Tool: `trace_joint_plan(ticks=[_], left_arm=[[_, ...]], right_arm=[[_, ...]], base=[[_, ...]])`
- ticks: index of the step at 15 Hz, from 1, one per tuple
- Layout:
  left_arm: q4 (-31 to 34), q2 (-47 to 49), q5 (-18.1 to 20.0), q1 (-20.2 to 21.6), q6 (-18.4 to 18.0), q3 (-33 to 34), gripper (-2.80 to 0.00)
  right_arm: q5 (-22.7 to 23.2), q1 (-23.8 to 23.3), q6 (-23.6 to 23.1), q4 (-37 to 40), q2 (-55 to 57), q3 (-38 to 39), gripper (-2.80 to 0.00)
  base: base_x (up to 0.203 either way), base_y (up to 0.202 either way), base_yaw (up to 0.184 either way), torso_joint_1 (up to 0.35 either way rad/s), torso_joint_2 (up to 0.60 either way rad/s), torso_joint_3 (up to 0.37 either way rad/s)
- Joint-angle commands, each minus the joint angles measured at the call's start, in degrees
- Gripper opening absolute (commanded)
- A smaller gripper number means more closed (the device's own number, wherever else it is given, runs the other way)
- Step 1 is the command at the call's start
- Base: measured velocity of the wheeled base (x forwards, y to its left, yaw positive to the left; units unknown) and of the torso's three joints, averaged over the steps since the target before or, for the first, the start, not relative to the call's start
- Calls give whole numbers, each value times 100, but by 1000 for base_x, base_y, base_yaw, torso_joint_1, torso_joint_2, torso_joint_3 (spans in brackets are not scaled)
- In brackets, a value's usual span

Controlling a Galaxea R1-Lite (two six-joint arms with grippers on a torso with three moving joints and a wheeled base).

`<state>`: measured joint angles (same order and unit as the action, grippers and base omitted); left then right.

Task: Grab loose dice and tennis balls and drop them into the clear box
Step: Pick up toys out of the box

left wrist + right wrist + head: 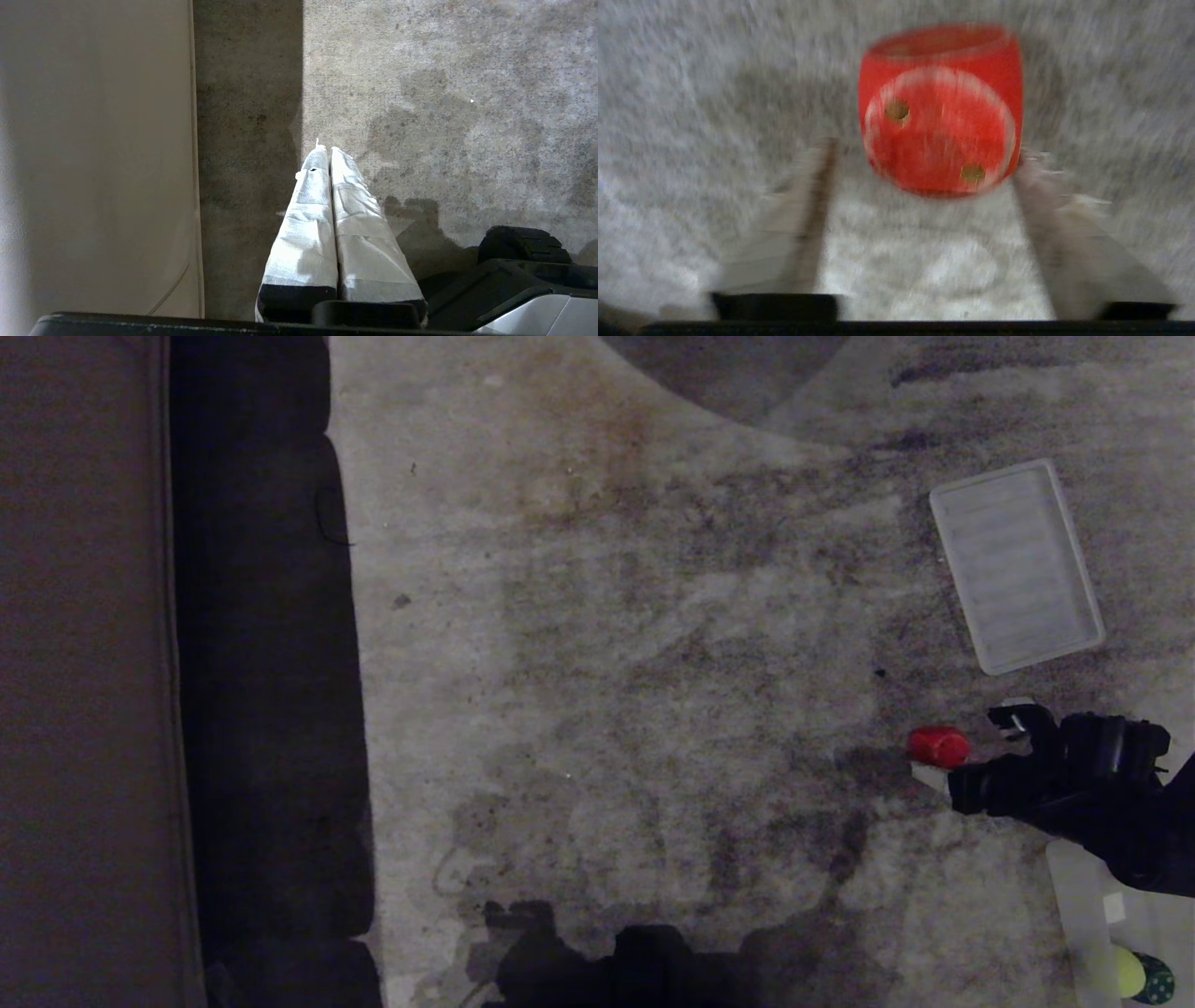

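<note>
A red die (938, 747) lies on the grey carpet at the right. My right gripper (966, 747) reaches to it from the right, open, one taped finger on each side. In the right wrist view the red die (941, 109) sits between the tips of the right gripper (927, 149), close against one finger, with a gap to the other. The clear box (1074, 896) shows at the lower right corner, partly under the arm, and holds a tennis ball (1125, 971) and a dark green die (1156, 980). My left gripper (325, 149) hangs parked, shut and empty.
The box's flat ribbed lid (1018, 565) lies on the carpet beyond the red die. A tan furniture side (84, 672) and its dark shadow strip (271, 672) run down the left. The robot's shadow falls along the near edge.
</note>
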<state>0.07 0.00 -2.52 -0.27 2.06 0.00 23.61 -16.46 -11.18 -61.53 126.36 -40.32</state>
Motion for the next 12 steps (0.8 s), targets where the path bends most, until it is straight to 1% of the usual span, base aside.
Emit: trace_joint_plan(ticks=[1,5,9,10,11,12], left_arm=[[1,9,-3,0,5,9,-280],[0,7,-3,0,5,9,-280],[-5,1,-3,0,5,9,-280],[1,9,-3,0,5,9,-280],[-2,2,-3,0,5,9,-280],[-6,1,-3,0,5,9,-280]], right_arm=[[21,13,-10,-122,29,-38,-280],[8,29,-139,-139,59,62,-280],[-68,-14,-173,-93,-201,389,-280],[-161,-64,-190,-65,-284,493,-280],[-436,-82,-253,-17,-277,516,-280],[-686,-85,-308,35,-257,516,0]], base=[[0,0,0,0,0,0],[0,0,0,0,0,0],[0,0,0,0,0,0],[0,0,0,0,0,0],[0,0,0,0,0,0],[0,0,0,0,0,0]])
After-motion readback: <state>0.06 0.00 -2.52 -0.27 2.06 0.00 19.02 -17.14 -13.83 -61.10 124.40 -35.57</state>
